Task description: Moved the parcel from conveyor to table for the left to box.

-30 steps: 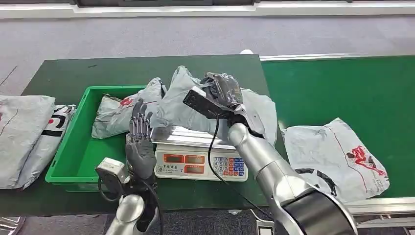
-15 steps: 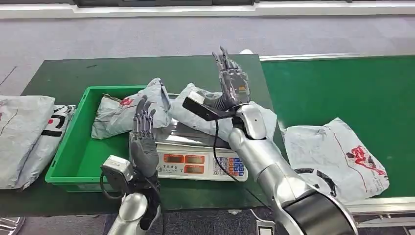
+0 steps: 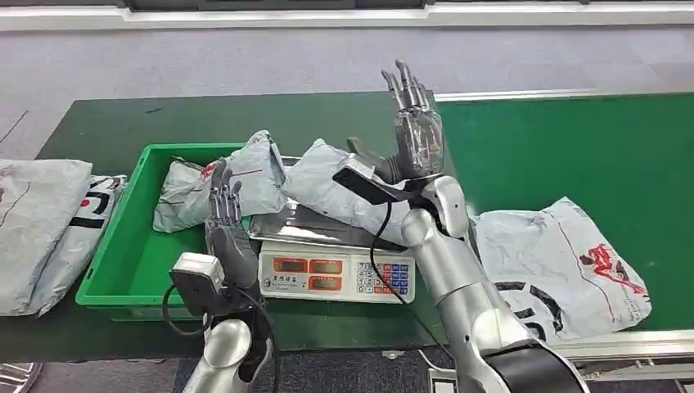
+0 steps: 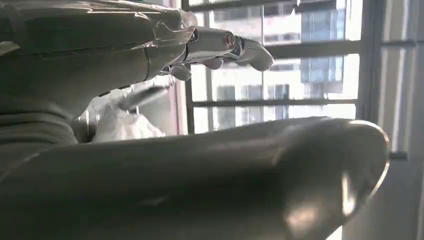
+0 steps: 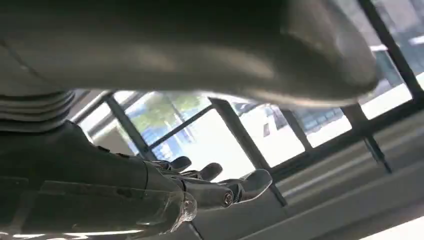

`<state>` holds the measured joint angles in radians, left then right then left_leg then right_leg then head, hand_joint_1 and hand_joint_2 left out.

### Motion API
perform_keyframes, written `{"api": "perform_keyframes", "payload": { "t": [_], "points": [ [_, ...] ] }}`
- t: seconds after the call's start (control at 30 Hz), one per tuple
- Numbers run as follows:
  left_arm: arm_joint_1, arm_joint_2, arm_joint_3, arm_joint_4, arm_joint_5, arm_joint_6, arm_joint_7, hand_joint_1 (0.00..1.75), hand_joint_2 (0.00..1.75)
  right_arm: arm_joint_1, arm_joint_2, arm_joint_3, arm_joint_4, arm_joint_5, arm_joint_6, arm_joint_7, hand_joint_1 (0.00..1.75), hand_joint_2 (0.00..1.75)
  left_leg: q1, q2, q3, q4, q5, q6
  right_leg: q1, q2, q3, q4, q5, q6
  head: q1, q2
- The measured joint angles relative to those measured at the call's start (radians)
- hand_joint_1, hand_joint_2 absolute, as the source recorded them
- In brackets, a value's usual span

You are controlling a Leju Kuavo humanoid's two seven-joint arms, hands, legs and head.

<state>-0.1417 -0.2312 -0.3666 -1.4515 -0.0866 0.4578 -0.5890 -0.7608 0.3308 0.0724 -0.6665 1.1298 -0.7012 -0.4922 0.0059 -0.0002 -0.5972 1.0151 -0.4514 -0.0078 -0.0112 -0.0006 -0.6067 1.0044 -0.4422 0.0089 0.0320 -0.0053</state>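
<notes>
Right hand (image 3: 416, 135) has lifted off the grey parcel (image 3: 348, 190), fingers spread, empty; parcel sits on the scale (image 3: 331, 258); left hand (image 3: 226, 225) empty too, boxing into the green bin (image 3: 123, 246) is yours to do next.

head view high, looking down at table (image 3: 114, 123); wrist views close behind hands, facing windows (image 4: 280, 60).
</notes>
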Motion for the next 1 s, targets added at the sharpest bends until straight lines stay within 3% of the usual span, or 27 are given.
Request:
{"api": "perform_keyframes", "payload": {
  "t": [0.07,0.13,0.2,0.23,0.33,0.4,0.43,0.53,0.67,1.0],
  "points": [
    [-0.002,0.0,0.0,0.003,0.0,0.001,0.014,0.0,0.0,0.013,0.004,-0.028,-0.029,-0.081,0.0,-0.056,0.0,0.0,0.0,0.0,0.0,0.0,0.0,0.0,0.0,0.0,0.0,0.0,0.0,0.0,0.0,0.0],
    [-0.012,0.001,0.0,0.015,-0.024,0.001,0.041,0.0,0.0,0.066,0.011,-0.029,-0.115,-0.319,0.0,-0.166,0.0,0.0,0.0,-0.001,0.0,0.0,0.0,0.0,0.0,-0.001,0.0,0.0,0.0,0.0,0.0,0.0],
    [-0.03,0.004,0.0,0.038,-0.079,0.006,0.075,0.0,0.0,0.156,0.016,0.004,-0.259,-0.557,-0.001,-0.197,0.0,0.0,0.0,-0.003,0.0,0.0,0.0,0.0,0.0,-0.003,0.001,0.0,-0.001,0.0,0.0,0.0],
    [-0.036,0.007,0.0,0.05,-0.102,0.005,0.09,0.0,0.0,0.21,0.015,0.025,-0.324,-0.616,-0.001,-0.201,0.0,1.75,0.0,-0.003,0.0,0.0,0.0,0.0,0.0,-0.003,0.001,0.0,-0.001,0.0,0.0,0.0],
    [-0.047,0.016,0.0,0.079,-0.119,0.002,0.108,0.0,0.0,0.32,0.015,0.096,-0.525,-0.642,0.0,-0.212,0.0,1.75,0.0,0.002,0.0,0.0,-0.002,-0.001,0.0,0.002,-0.001,0.0,-0.001,0.0,0.0,0.0],
    [-0.083,0.018,-0.007,0.12,-0.215,-0.051,0.187,0.0,0.0,0.405,0.011,0.131,-0.67,-0.645,0.001,-0.21,0.0,1.75,0.0,-0.001,0.0,0.0,-0.002,-0.001,0.0,-0.001,-0.001,-0.001,-0.003,0.001,-0.001,0.0],
    [-0.117,0.022,-0.017,0.155,-0.293,-0.085,0.236,0.0,1.75,0.473,0.008,0.153,-0.76,-0.645,0.0,-0.212,0.0,1.75,0.0,-0.009,-0.002,0.0,-0.001,0.0,0.0,-0.009,0.001,0.0,-0.006,0.002,0.0,0.0],
    [-0.186,0.026,-0.038,0.266,-0.477,-0.135,0.275,0.0,1.75,0.558,-0.013,0.241,-0.978,-0.615,0.0,-0.212,0.0,1.75,0.0,-0.005,-0.001,0.0,-0.002,0.0,0.0,-0.007,0.0,0.0,-0.004,-0.002,0.0,0.0],
    [-0.306,0.016,-0.058,0.42,-0.573,-0.153,0.287,0.0,1.75,0.639,-0.045,0.332,-1.11,-0.632,0.002,-0.212,0.0,1.75,-0.001,-0.001,-0.001,0.0,-0.002,0.0,-0.001,-0.003,0.0,0.0,-0.003,-0.002,0.0,0.0],
    [-0.428,-0.006,-0.095,0.615,-0.69,-0.179,0.324,0.0,1.75,0.689,-0.063,0.38,-1.205,-0.65,0.002,-0.211,0.0,1.75,0.0,-0.002,0.0,0.0,-0.001,-0.001,0.0,-0.003,0.001,0.0,-0.003,-0.002,0.0,0.0]
  ]
}}
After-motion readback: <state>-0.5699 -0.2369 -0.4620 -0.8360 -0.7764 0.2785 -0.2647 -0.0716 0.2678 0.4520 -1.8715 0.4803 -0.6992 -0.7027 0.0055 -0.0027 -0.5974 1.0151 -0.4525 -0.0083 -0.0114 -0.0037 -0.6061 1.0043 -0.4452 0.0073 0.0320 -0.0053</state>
